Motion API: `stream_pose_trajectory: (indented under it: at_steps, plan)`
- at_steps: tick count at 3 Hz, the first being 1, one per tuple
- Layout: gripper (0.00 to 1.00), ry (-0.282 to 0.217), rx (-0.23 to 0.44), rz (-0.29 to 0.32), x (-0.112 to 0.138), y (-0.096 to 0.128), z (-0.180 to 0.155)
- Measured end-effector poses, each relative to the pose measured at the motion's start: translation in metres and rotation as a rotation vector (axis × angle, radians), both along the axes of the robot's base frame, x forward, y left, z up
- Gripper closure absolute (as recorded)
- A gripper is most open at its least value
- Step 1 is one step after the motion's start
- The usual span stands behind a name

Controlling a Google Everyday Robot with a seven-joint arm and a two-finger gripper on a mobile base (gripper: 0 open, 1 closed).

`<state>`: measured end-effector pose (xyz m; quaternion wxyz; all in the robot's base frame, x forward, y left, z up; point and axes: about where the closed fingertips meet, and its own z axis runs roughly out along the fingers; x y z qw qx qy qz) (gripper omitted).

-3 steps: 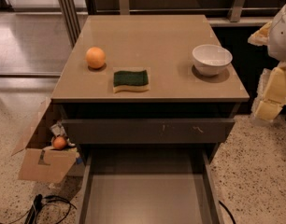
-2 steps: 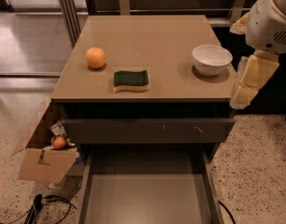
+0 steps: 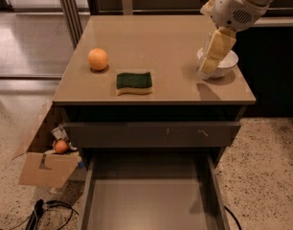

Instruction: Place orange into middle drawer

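Observation:
The orange (image 3: 97, 59) sits on the left part of the tan cabinet top (image 3: 156, 42). The middle drawer (image 3: 151, 200) is pulled out below, a grey-brown tray with a bare flat floor. My gripper (image 3: 208, 66) hangs from the white arm at the top right, over the right side of the top, in front of the white bowl (image 3: 223, 61). It is far to the right of the orange and holds nothing that I can see.
A green sponge (image 3: 134, 81) lies mid-top, between orange and bowl. A dark drawer front (image 3: 151, 134) with pale scratches is above the open drawer. A cardboard box (image 3: 46, 166) with a small reddish-orange ball (image 3: 61, 146) stands on the floor at left. Cables lie at the bottom left.
The arm and gripper have swung left from the right edge of the view to over the cabinet top by the bowl. The orange, sponge and drawer have not moved.

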<state>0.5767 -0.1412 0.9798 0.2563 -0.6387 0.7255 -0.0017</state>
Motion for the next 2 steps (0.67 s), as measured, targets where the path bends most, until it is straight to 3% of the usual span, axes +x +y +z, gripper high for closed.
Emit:
stream_pose_trajectory:
  at_steps: [2]
  plan:
    - [0.00, -0.013, 0.027, 0.014, 0.007, 0.011, -0.001]
